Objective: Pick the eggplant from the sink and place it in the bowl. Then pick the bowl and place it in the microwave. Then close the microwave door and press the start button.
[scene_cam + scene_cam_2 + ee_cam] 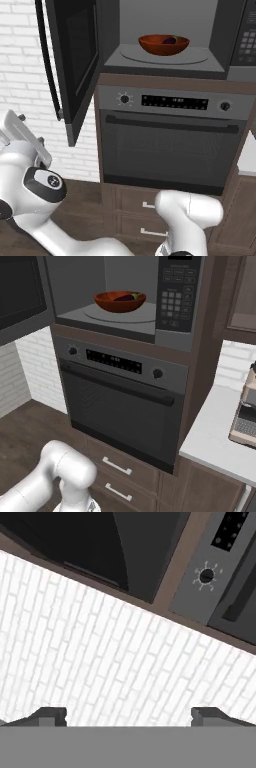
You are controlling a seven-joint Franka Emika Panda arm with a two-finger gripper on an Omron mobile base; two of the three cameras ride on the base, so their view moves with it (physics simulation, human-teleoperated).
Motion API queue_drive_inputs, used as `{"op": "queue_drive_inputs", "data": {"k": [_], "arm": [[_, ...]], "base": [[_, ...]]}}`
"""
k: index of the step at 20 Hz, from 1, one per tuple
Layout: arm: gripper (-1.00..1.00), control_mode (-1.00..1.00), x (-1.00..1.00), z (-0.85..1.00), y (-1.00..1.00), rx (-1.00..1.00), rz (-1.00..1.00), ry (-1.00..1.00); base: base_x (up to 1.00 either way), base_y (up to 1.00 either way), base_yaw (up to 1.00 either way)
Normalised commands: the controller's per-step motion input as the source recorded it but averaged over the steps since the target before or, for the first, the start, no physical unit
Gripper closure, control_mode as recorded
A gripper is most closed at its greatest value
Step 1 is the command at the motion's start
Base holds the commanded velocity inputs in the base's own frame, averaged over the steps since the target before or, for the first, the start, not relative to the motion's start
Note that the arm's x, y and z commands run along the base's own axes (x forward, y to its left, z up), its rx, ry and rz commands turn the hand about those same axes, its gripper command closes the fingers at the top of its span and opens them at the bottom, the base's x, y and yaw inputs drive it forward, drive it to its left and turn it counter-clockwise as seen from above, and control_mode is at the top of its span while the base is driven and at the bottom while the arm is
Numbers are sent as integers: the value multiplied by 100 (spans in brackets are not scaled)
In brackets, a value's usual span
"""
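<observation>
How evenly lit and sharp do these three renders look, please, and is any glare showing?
Left base view: flat, even light, soft shade under the bowl, no glare. Right base view: mildly soft, the keypad legends unreadable. Hand view: rolled askew, brick wall bright, the fingers dark.

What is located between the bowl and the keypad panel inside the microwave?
Nothing: in the right base view, bare turntable glass and grey floor separate the bowl from the keypad panel.

Glossy white rounded arm [187,212] links — dark joint cap [45,184], black seams.
</observation>
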Motion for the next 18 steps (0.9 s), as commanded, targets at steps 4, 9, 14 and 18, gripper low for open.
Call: {"op": "queue_drive_inputs", "data": {"k": [4,9,14,18], "arm": [[-100,-100,18,9,-16,1,-11,-9],[-100,-100,17,11,-57,7,-5,-11],[-100,-100,-18,34,-82,15,0,-18],[-100,-100,-50,42,-100,23,0,-17]], "base": [[0,0,0],[0,0,0],[0,0,0],[0,0,0]]}}
